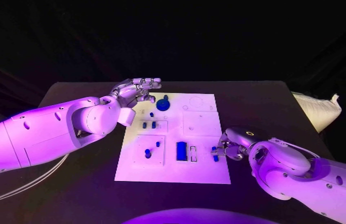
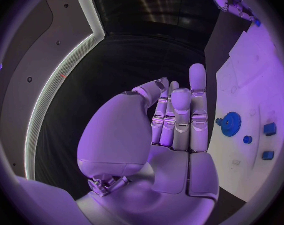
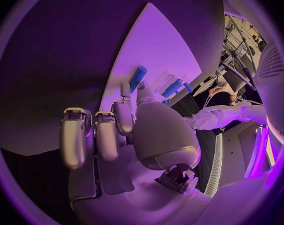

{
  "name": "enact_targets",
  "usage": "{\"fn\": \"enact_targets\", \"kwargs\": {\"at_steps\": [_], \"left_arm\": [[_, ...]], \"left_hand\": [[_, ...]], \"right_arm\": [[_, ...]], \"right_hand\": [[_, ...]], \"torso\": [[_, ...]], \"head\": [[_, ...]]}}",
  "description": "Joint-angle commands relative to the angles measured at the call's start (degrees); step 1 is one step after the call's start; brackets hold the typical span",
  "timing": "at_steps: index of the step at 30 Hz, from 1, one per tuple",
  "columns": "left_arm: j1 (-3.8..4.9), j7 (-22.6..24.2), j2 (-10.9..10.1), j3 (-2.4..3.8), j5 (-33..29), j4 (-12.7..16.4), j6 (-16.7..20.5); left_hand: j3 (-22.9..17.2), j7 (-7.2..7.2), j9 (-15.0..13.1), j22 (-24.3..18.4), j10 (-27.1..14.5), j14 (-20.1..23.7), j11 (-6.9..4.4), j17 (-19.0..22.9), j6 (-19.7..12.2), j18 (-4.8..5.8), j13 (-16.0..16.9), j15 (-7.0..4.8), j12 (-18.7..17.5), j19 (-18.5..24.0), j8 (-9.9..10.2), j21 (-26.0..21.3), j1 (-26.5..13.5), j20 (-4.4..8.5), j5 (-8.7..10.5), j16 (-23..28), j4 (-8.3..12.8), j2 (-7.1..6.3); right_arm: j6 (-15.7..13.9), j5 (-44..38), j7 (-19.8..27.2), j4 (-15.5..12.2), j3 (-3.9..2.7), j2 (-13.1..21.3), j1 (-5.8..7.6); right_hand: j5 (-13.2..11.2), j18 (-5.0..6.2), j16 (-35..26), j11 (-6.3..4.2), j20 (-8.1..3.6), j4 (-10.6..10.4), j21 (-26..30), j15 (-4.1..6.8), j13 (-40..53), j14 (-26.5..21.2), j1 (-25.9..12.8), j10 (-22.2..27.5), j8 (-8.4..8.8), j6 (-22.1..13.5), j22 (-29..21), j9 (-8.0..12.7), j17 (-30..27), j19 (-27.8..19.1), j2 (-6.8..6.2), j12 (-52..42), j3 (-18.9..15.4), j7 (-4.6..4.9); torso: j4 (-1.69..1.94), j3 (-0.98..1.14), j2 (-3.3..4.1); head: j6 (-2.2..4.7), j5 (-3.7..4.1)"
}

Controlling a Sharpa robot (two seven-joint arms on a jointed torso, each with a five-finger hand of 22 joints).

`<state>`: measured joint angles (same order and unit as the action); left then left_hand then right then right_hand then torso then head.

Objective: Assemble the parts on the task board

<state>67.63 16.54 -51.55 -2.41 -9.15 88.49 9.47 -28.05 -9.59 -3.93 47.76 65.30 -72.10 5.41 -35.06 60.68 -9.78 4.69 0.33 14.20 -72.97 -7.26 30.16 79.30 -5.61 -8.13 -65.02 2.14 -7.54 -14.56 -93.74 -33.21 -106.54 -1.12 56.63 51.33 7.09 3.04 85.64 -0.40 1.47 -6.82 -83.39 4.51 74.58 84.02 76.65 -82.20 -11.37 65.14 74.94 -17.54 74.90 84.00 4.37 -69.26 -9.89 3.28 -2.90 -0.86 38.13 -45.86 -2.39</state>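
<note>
The white task board (image 1: 205,171) lies mid-table. On it are a blue gear (image 1: 163,104), two small blue pegs (image 1: 148,125), a tall blue block (image 1: 182,151) and small blue pieces (image 1: 148,154). My left hand (image 1: 137,91) hovers over the board's far left corner with straight fingers and holds nothing; its wrist view shows the hand (image 2: 179,120) beside the gear (image 2: 229,123). My right hand (image 1: 228,148) sits at the board's right edge and pinches a blue peg (image 1: 215,154) between thumb and finger. In the right wrist view the peg (image 3: 138,78) sticks out past the fingertips (image 3: 124,91).
The black table (image 1: 259,104) surrounds the board. A white padded bag (image 1: 317,111) lies off the table's right edge. White cables (image 1: 32,179) hang by my left arm. A recessed slot (image 1: 193,153) sits next to the blue block.
</note>
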Motion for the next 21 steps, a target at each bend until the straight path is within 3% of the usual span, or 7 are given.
{"fn": "enact_targets", "kwargs": {"at_steps": [1, 6, 11, 17, 21], "left_arm": [[0.02, 0.11, 0.07, 0.02, 0.19, 0.04, -1.11], [0.02, 0.02, 0.07, 0.0, 0.2, -0.01, -1.15], [0.02, -0.07, 0.03, -0.04, 0.23, -0.02, -1.19], [0.02, -0.12, -0.04, -0.06, 0.72, -0.01, -1.18], [0.02, -0.14, 0.0, -0.07, 0.84, 0.01, -1.23]], "left_hand": [[0.28, -0.24, 0.07, -0.08, -0.49, 0.31, -0.03, 0.09, -0.35, -0.59, -0.09, -0.01, 0.12, 0.38, -0.27, -0.18, -0.49, -0.12, -0.18, 0.22, 0.02, 0.19], [0.28, -0.24, 0.07, -0.08, -0.49, 0.31, -0.03, 0.09, -0.35, -0.59, -0.09, -0.01, 0.12, 0.38, -0.27, -0.18, -0.49, -0.12, -0.18, 0.22, 0.02, 0.19], [0.28, -0.24, 0.07, -0.08, -0.49, 0.31, -0.03, 0.09, -0.35, -0.59, -0.09, -0.01, 0.12, 0.38, -0.27, -0.18, -0.49, -0.12, -0.18, 0.22, 0.02, 0.19], [0.28, -0.24, 0.07, -0.08, -0.49, 0.31, -0.03, 0.09, -0.35, -0.59, -0.09, -0.01, 0.12, 0.38, -0.27, -0.18, -0.49, -0.12, -0.18, 0.22, 0.02, 0.19], [0.28, -0.24, 0.07, -0.08, -0.49, 0.31, -0.03, 0.09, -0.35, -0.59, -0.09, -0.01, 0.12, 0.38, -0.27, -0.18, -0.49, -0.12, -0.18, 0.22, 0.02, 0.19]], "right_arm": [[8.6, -7.19, -0.72, 1.36, 0.5, -0.92, -0.56], [12.97, -12.66, -0.75, 2.49, 0.66, -2.69, -1.18], [16.49, -15.56, -0.8, 3.0, 0.81, -3.62, -1.68], [17.3, -16.28, -0.84, 2.97, 0.88, -3.87, -1.88], [16.03, -15.45, -0.94, 2.79, 0.9, -3.83, -1.92]], "right_hand": [[-3.23, -0.56, -0.45, -0.53, -0.12, 1.46, 0.43, 0.27, -0.17, 4.26, 2.94, 0.02, 0.96, -0.28, 5.14, 0.31, 5.77, 1.52, 0.02, 0.62, 0.95, 0.3], [-3.88, -0.6, -0.42, -0.5, -0.07, 3.36, 0.39, 0.22, -0.55, 4.27, 5.1, 0.37, 1.33, -0.24, 5.27, 0.24, 5.92, 1.54, -0.9, 1.4, 2.18, 0.37], [-4.03, -0.61, -0.43, -0.5, -0.07, 5.19, 0.41, 0.22, -0.87, 4.26, 7.35, 0.7, 1.64, -0.02, 5.31, 0.25, 6.0, 1.52, -1.04, 2.05, 3.73, 0.41], [-3.78, -0.61, -0.43, -0.47, -0.05, 5.46, 0.41, 0.18, -0.98, 4.27, 7.5, 0.77, 1.81, 0.1, 5.33, 0.28, 6.05, 1.52, -0.85, 2.27, 4.31, 0.45], [-0.65, -0.63, -0.38, -0.62, -0.11, 6.81, 0.33, 0.32, -0.88, 4.29, 8.97, 0.8, 2.12, 0.52, 5.47, 0.34, 6.19, 1.59, 0.13, 2.32, 6.59, 0.32]], "torso": [[0.16, -0.03, 0.02], [0.22, -0.02, 0.04], [0.29, -0.04, 0.07], [0.22, -0.05, 0.06], [0.39, -0.04, 0.09]], "head": [[-0.07, 0.0], [-0.1, 0.0], [-0.24, -0.06], [-0.23, -0.09], [-0.32, 0.01]]}}
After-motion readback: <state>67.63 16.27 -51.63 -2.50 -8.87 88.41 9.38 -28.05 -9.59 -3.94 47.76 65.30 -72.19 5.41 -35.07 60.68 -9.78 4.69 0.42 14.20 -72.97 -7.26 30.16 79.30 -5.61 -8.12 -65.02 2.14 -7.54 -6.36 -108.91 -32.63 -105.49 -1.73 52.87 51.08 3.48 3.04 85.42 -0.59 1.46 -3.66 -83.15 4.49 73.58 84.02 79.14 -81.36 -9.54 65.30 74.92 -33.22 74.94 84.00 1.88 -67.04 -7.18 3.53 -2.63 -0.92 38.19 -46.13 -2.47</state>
